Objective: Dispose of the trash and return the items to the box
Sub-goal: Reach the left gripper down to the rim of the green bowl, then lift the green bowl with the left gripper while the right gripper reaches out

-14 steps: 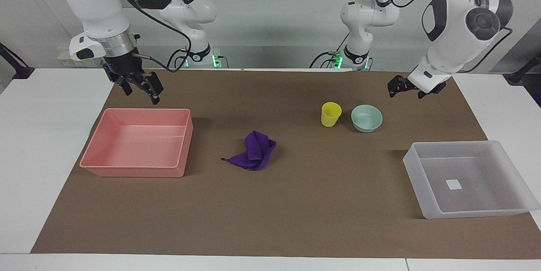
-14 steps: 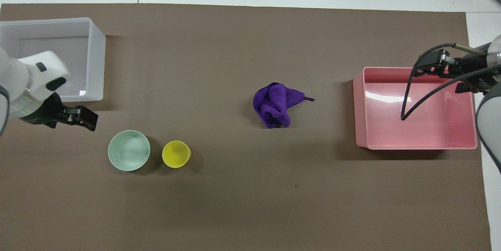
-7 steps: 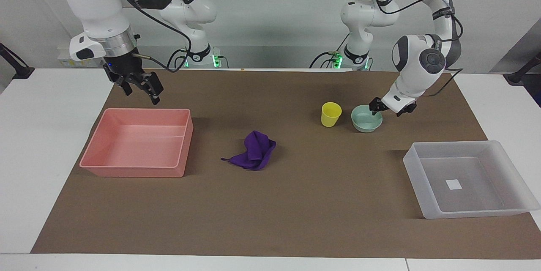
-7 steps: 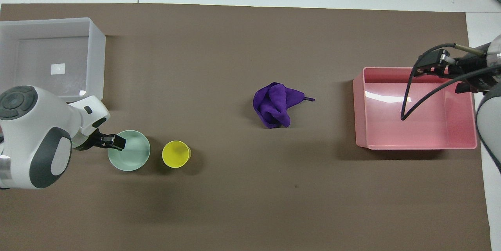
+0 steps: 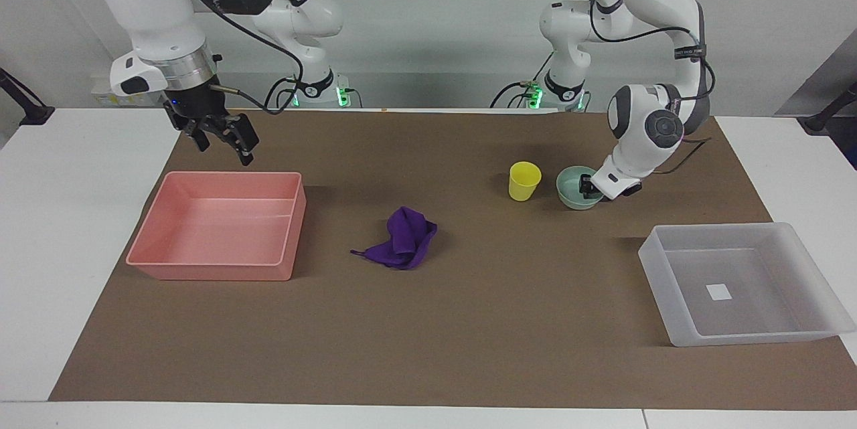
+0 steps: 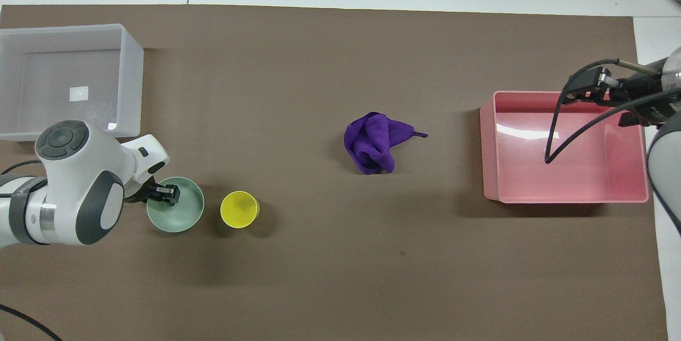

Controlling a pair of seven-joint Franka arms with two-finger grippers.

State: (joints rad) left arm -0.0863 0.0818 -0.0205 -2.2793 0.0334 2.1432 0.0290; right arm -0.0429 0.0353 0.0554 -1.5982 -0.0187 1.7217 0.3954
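The mint-green bowl point(image 5: 574, 198) point(image 6: 183, 214) stands on the brown mat, with the yellow cup point(image 5: 523, 181) point(image 6: 240, 209) upright beside it. My left gripper point(image 5: 589, 187) point(image 6: 166, 193) is down at the bowl's rim, on the side toward the left arm's end of the table. The purple rag point(image 5: 405, 238) point(image 6: 375, 141) lies crumpled at mid-table. The frosted box point(image 5: 790, 337) point(image 6: 131, 80) sits at the left arm's end, farther from the robots than the bowl, with nothing in it. My right gripper point(image 5: 224, 140) point(image 6: 589, 85) hangs open over the near rim of the pink bin and waits.
A pink bin point(image 5: 214, 272) point(image 6: 488, 155) with nothing in it stands at the right arm's end of the table. A brown mat point(image 5: 469, 349) covers most of the white tabletop.
My left arm has swung down from above the mat to the bowl's rim. The right arm, the rag, the cup and both bins have not moved.
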